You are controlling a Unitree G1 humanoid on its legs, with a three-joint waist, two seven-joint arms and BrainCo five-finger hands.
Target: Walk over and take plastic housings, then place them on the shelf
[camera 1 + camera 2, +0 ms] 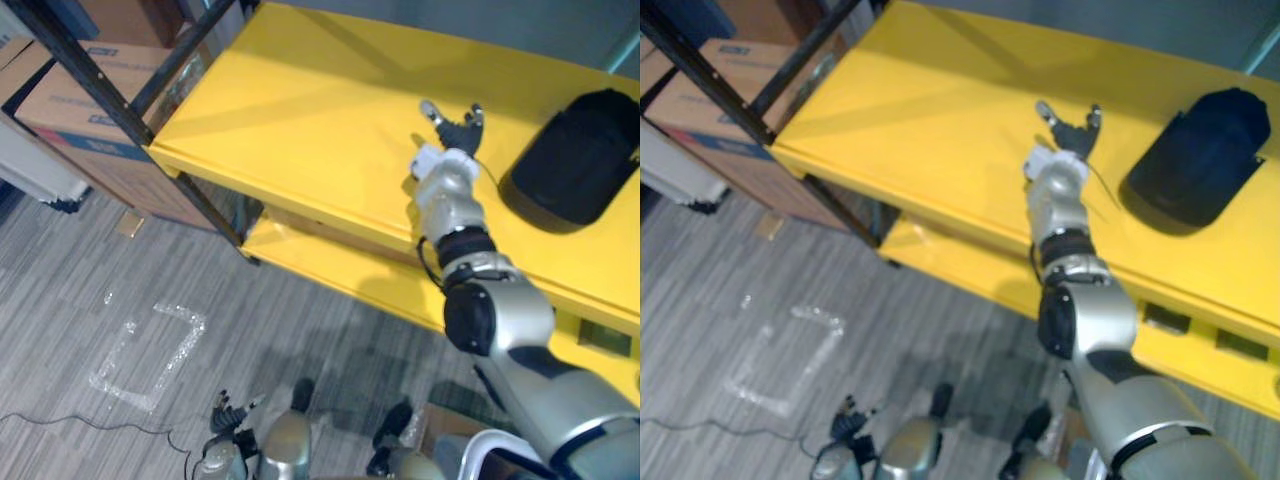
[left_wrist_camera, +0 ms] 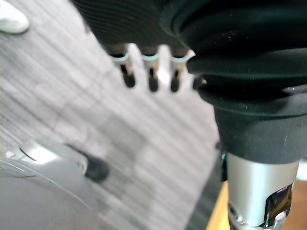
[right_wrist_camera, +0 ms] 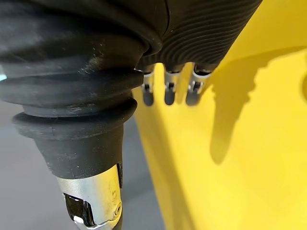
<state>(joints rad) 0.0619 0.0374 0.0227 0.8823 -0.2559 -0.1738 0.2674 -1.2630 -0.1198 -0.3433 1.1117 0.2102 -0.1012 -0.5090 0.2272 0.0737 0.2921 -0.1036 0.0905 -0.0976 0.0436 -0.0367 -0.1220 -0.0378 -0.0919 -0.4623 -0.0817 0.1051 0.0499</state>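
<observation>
A black plastic housing (image 1: 580, 155) lies on the top yellow shelf (image 1: 300, 120), toward its right end. My right hand (image 1: 455, 135) hovers over the shelf just left of the housing, apart from it. It is open with fingers spread and nothing in it. In the right wrist view its fingers (image 3: 168, 88) hang straight above the yellow surface and cast a shadow on it. My left hand (image 1: 225, 412) hangs low beside me over the grey floor, its fingers (image 2: 151, 76) relaxed and empty.
A black metal post (image 1: 110, 95) holds the shelf's left end. A lower yellow shelf (image 1: 330, 265) juts out beneath. Cardboard boxes (image 1: 85, 115) stand behind the post at the left. A taped rectangle (image 1: 150, 355) marks the grey carpet.
</observation>
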